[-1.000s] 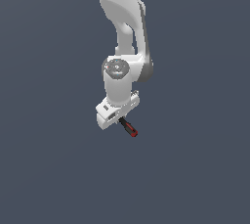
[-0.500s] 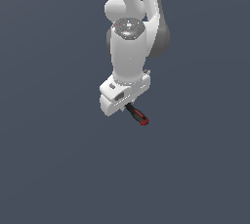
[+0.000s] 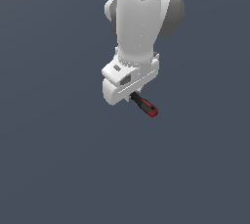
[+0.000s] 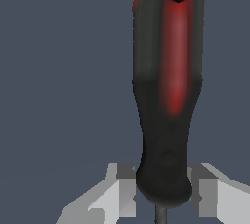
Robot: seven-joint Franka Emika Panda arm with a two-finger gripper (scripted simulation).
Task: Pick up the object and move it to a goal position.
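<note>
The screwdriver point(image 3: 145, 105) has a red-and-black handle that sticks out from under the white gripper point(image 3: 128, 93) toward the exterior view's right. In the wrist view the handle point(image 4: 168, 91) fills the frame, and the two fingertips point(image 4: 122, 189) sit against its black end on either side. My gripper point(image 4: 163, 191) is shut on the screwdriver and holds it up in the air. Only a stub of the thin dark shaft point(image 4: 159, 216) shows at the frame edge.
A plain dark grey background point(image 3: 58, 159) surrounds the arm point(image 3: 141, 17); nothing else shows.
The arm has moved toward the exterior camera and to that view's right, carrying the screwdriver with it. The grip has not changed.
</note>
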